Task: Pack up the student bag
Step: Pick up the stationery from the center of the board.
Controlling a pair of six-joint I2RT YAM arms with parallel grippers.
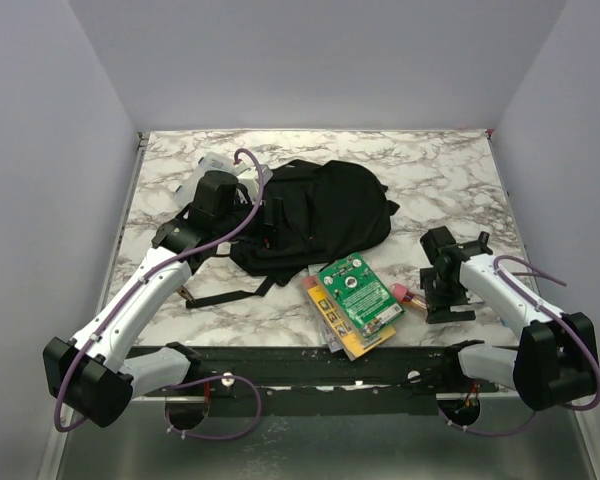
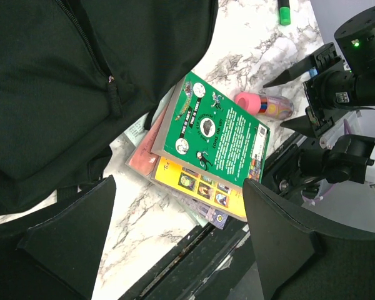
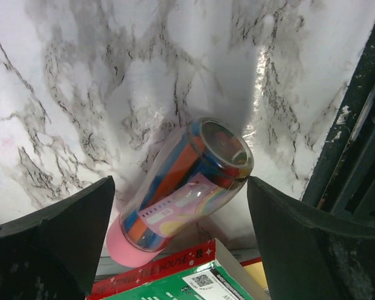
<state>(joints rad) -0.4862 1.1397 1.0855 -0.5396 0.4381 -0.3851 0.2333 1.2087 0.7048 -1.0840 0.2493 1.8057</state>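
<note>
Bright, even light; soft shadows.

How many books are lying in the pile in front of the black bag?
3 clearly, stacked beside the student bag: the green book on top, the yellow book under its near side, the pink book peeking out on the bag's side. More may be hidden below.

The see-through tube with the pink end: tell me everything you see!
The tube looks like clear plastic, with a pink cap at one end and colourful things inside. It lies on its side on the marble table, beside the books, between the open fingers of the right tool, which are not touching it.
</note>
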